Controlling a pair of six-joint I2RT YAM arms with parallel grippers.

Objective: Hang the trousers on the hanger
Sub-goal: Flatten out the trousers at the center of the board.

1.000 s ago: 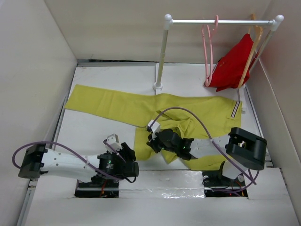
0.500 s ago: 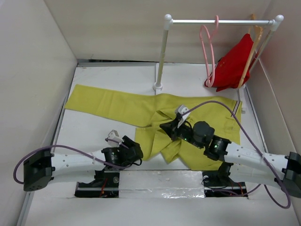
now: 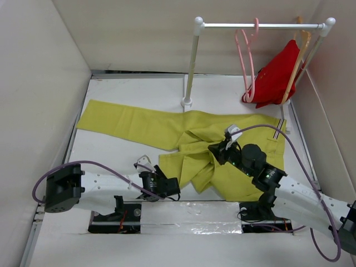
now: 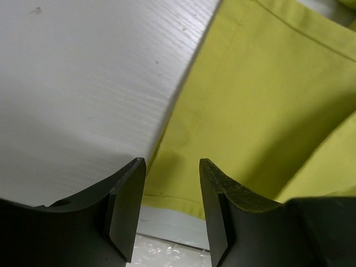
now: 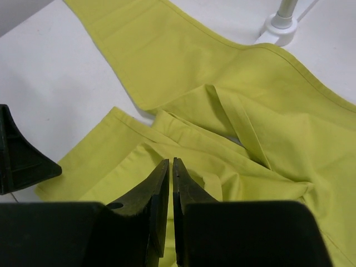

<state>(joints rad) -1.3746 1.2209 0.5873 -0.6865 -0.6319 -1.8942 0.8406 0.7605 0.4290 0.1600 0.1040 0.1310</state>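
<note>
yellow-green fabric trousers (image 3: pixel 167 125) are lying flat on the white desk (image 3: pixel 117 158), their long axis running left to right, with one leg reaching far left and the other folding back toward the near edge. the left end effector (image 4: pixel 172 164) is hovering just over that folded leg's hem, its jaws standing apart around nothing. the right end effector (image 5: pixel 171 162) is sitting above the rumpled middle, all but closed, with only a slit showing and no cloth in it. the thin pink plastic hanger (image 3: pixel 246 61) is hanging on the white rail (image 3: pixel 258 25), beyond and to the right of both, so the right arm is looking nearer. counting: one pair of trousers, two hangers including a tan wooden hanger (image 3: pixel 300 39), and one red garment (image 3: pixel 275 78).
</note>
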